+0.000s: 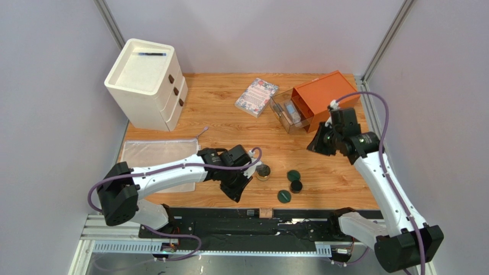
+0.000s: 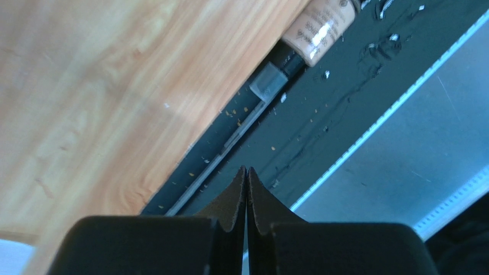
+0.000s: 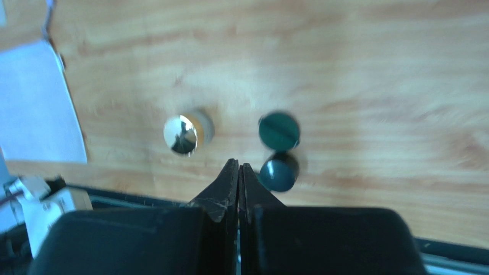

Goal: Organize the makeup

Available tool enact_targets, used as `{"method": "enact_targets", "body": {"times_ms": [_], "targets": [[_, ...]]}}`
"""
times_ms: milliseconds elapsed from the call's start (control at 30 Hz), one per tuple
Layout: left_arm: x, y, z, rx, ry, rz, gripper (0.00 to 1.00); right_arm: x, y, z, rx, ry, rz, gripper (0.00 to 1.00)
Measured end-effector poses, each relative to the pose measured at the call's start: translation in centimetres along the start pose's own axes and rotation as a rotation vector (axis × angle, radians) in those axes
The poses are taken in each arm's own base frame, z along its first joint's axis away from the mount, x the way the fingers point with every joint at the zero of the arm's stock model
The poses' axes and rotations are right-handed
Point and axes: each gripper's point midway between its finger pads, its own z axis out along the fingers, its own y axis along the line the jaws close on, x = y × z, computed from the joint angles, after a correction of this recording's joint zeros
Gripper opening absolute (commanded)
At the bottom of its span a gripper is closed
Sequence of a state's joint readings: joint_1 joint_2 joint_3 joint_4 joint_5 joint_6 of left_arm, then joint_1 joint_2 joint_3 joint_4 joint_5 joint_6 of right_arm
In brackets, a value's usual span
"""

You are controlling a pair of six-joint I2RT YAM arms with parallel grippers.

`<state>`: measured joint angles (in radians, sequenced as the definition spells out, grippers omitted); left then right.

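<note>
Both your left gripper (image 2: 247, 175) and right gripper (image 3: 238, 169) are sitting clenched, empty; a tube (image 2: 318, 26) at the left wrist view's one o'clock is running off-frame.

- Pale grey-lilac walls (image 1: 51, 114) enclose a wooden tabletop (image 1: 218, 109) on three sides, metal posts (image 1: 109, 23) at the back corners.
- A white drawer unit (image 1: 146, 83) stands well beyond and left of the left pincer (image 1: 239, 193).
- A black strip (image 1: 229, 226), possibly a mat, runs just nearer than it.
</note>
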<state>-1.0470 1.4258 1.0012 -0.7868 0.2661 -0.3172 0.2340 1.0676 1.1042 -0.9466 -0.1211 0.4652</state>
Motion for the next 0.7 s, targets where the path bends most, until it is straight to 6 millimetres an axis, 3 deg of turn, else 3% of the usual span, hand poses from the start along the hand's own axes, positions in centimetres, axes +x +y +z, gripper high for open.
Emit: {"method": "enact_targets", "body": {"times_ms": [100, 233, 400, 567, 700], "targets": [[2.2, -0.3, 0.7, 0.038, 0.012, -0.091, 0.0, 5.4, 0.1, 0.4, -0.016, 0.107, 0.004, 0.0], [4.2, -0.6, 1.7, 0.076, 0.016, -0.209, 0.0, 11.0, 0.4, 0.3, -0.058, 0.21, 0.045, 0.0], [4.0, -1.4, 2.2, 0.105, -0.002, -0.29, 0.0, 16.2, 0.0, 1.4, -0.08, 0.324, 0.137, 0.0], [3.7, -2.1, 3.5, 0.119, 0.005, -0.356, 0.0, 19.3, -0.6, 2.1, -0.054, 0.429, 0.196, 0.0], [4.1, -2.1, 5.4, 0.099, 0.06, -0.412, 0.0, 20.8, 0.1, 2.7, -0.056, 0.499, 0.206, 0.0]]}}
